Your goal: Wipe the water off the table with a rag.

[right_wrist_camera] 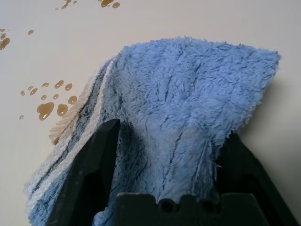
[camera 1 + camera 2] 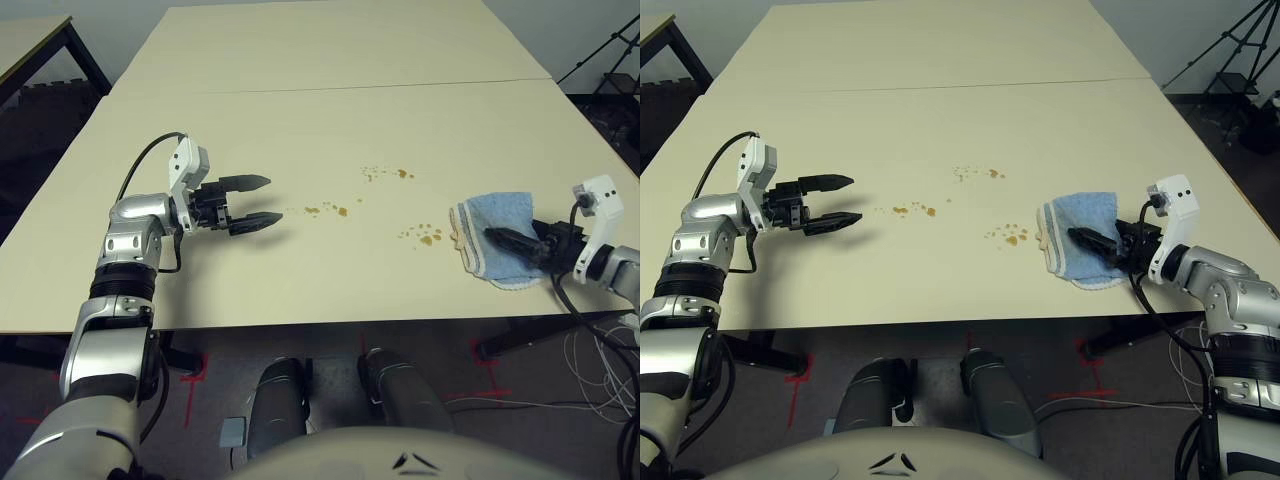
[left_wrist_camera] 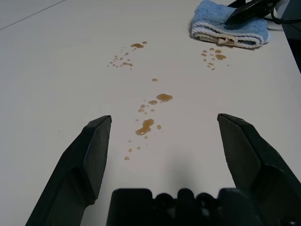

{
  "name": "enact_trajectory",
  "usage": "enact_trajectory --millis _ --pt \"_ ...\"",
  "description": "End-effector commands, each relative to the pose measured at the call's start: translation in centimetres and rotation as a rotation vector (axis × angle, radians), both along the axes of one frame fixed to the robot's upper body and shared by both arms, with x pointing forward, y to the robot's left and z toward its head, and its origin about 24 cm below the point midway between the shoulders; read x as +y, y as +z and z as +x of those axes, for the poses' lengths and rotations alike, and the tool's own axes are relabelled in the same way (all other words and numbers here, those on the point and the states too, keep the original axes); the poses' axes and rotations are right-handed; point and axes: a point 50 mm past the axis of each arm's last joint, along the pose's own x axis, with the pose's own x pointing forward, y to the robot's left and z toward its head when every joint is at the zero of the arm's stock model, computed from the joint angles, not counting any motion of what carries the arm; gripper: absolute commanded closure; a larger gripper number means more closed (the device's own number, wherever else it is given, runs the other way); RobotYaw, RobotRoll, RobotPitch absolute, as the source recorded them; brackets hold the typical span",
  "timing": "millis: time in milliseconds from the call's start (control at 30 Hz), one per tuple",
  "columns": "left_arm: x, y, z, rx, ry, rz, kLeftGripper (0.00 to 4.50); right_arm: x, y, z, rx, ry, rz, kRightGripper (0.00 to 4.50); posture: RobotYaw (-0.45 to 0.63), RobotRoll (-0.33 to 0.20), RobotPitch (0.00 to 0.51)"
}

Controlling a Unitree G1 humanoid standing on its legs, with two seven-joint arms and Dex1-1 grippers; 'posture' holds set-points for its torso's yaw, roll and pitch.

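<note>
The light blue rag point(image 2: 497, 222) lies bunched near the right front edge of the beige table point(image 2: 300, 100). My right gripper point(image 1: 171, 132) reaches in from the right and has its fingers still wide open, one over the cloth and the other under its edge. Brownish water droplets sit in clusters: one just left of the rag point(image 2: 431, 237), one mid-table point(image 2: 326, 210), one farther back point(image 2: 400, 173). My left gripper point(image 2: 272, 200) hovers open over the table's left part, pointing toward the middle droplets point(image 3: 146, 126), with nothing between its fingers.
A seam point(image 2: 330, 88) crosses the table behind the droplets. A smaller black-legged table point(image 2: 40, 40) stands off the far left corner. A tripod point(image 2: 610, 50) and floor cables point(image 2: 600, 350) are beyond the right edge.
</note>
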Motion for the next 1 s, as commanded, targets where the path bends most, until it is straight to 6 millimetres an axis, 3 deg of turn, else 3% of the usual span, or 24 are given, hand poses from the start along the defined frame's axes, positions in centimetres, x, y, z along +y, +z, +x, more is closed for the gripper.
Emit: enact_trajectory --millis 33,200,267,500,700,833,1000 --pt "-0.2 -0.2 0.1 0.007 -0.010 0.016 0.00 0.3 -1.3 -0.4 0.057 0.003 0.017 2.07 -0.37 0.000 0.104" --pt "-0.2 -0.3 0.1 0.009 -0.007 0.017 0.00 0.1 -0.7 -0.3 0.035 0.000 0.029 4.07 -0.38 0.000 0.099" --pt "-0.2 -0.3 0.1 0.009 -0.006 0.018 0.00 0.1 -0.5 -0.2 0.028 -0.002 0.033 4.48 -0.38 0.000 0.099" --pt "-0.1 -0.2 0.2 0.009 -0.004 0.022 0.00 -1.5 1.3 0.1 -0.030 -0.091 0.035 4.48 -0.38 0.000 0.101" --pt "0.1 -0.3 0.3 0.012 -0.001 0.027 0.00 -2.6 4.6 0.5 -0.143 -0.157 0.093 4.48 -0.38 0.000 0.103" --pt "0.1 -0.3 0.3 0.013 -0.001 0.028 0.00 -2.6 6.0 0.5 -0.180 -0.166 0.118 4.48 -0.38 0.000 0.104" --pt "0.1 -0.3 0.3 0.013 0.000 0.030 0.00 -1.7 6.4 0.1 -0.159 -0.134 0.136 4.48 -0.38 0.000 0.104"
